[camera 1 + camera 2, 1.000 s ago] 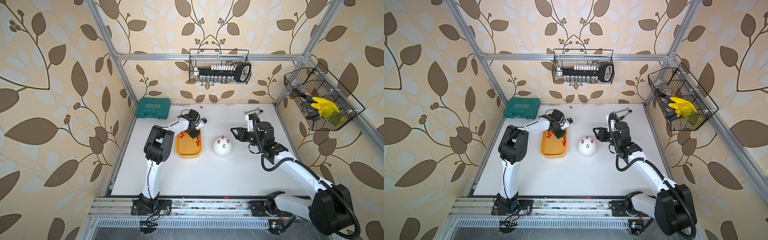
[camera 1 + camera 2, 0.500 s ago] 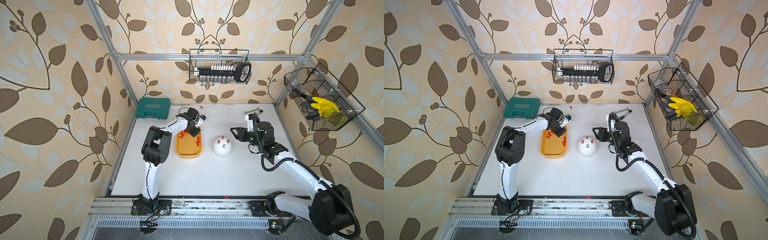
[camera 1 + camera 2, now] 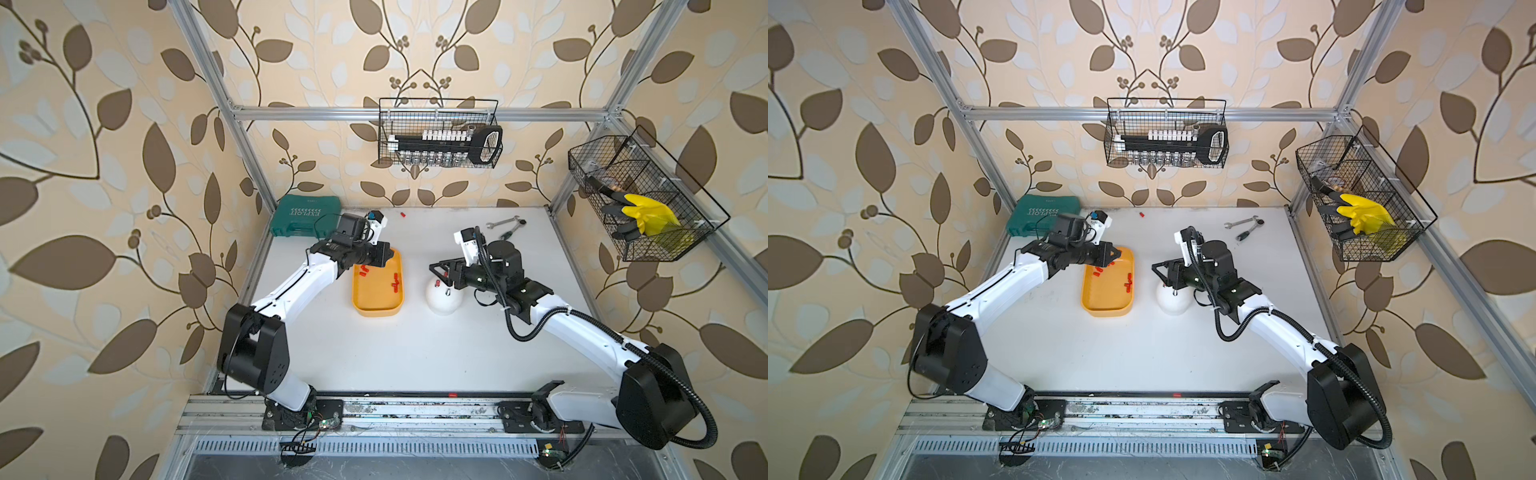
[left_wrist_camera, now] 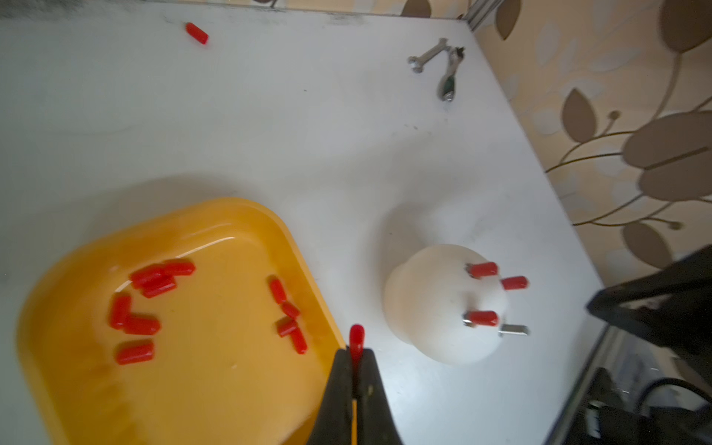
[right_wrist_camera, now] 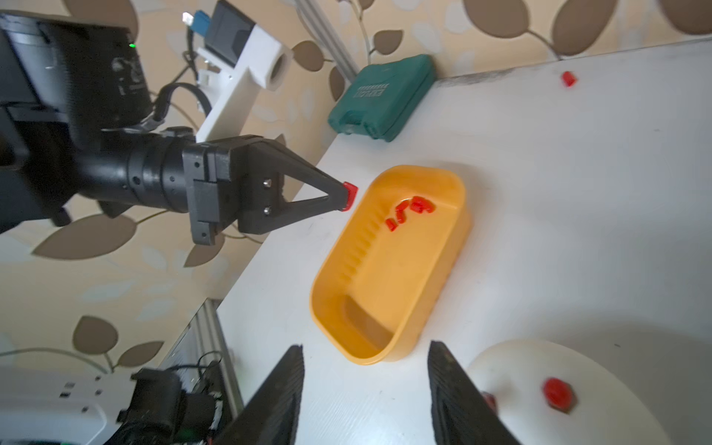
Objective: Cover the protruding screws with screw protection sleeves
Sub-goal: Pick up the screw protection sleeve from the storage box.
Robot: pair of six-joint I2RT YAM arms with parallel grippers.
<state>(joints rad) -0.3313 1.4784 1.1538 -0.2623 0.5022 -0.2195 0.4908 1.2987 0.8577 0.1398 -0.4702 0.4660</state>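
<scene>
Your left tool is clamped on one red sleeve, pinched by one end so that the rest juts past the tips with room to seat over a stud. It hangs over the rim of the yellow tray, where the spare sleeves lie loose, and near the white dome. Three capped screws already show red there. The one bare screw is, I judge, where this sleeve belongs. Your right tool has its jaws apart and holds nothing. It waits just beside the dome, probably to steady it or take the sleeve.

The white surface carries little else:
- a stray sleeve near the back wall
- two wrenches in the far right corner
- a green case in the far left corner

Wire baskets hang on the leaf-patterned walls, and one holds a yellow glove.
</scene>
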